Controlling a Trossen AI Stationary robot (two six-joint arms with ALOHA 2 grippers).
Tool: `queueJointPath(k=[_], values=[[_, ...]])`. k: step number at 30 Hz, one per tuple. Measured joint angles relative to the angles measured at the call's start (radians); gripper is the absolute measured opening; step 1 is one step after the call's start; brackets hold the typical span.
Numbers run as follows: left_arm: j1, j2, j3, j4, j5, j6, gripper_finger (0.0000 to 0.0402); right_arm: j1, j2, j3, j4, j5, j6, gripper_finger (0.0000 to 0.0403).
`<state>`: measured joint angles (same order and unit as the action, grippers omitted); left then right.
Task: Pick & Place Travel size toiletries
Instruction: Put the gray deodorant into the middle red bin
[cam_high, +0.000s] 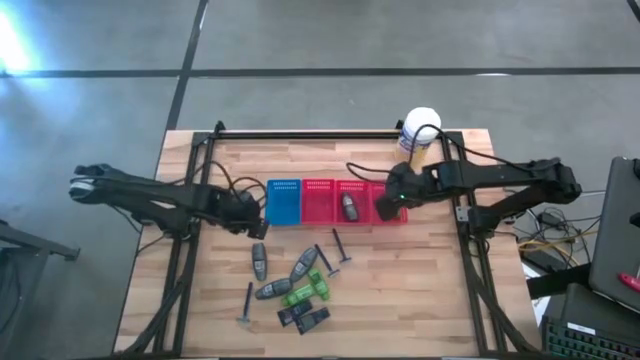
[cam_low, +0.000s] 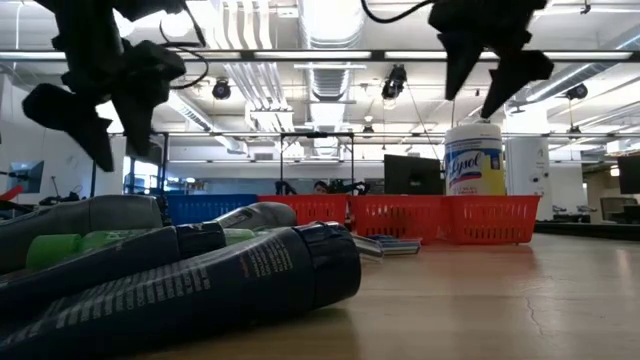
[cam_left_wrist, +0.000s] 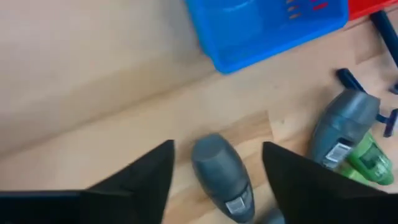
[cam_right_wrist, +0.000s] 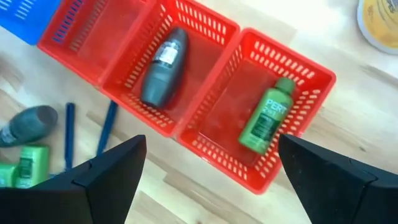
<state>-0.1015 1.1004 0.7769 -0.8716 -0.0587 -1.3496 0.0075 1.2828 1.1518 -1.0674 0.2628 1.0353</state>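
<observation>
The left tool hangs released over a grey oval piece lying on the bench beside the blue basket. Rightward, more toiletries lie loose. The right tool gapes empty above a red basket holding a green bottle.

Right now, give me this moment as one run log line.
left fingers open over grey stick | right fingers open above red baskets | green bottle in end basket
</observation>
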Motion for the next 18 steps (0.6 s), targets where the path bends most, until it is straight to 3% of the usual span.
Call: queueJointPath(k=[7, 14, 18], values=[[-0.071, 0.117, -0.013, 0.030, 0.020, -0.176, 0.0329, 0.036, -0.020, -0.102, 0.005, 0.003, 0.035, 0.0344], [-0.182, 0.246, -0.006, 0.201, 0.058, -0.332, 0.0330, 0.068, -0.020, -0.151, 0.075, 0.002, 0.065, 0.0334], [-0.291, 0.301, 0.016, 0.210, 0.023, -0.483, 0.0330, 0.072, -0.020, -0.154, 0.107, 0.002, 0.065, 0.0339]])
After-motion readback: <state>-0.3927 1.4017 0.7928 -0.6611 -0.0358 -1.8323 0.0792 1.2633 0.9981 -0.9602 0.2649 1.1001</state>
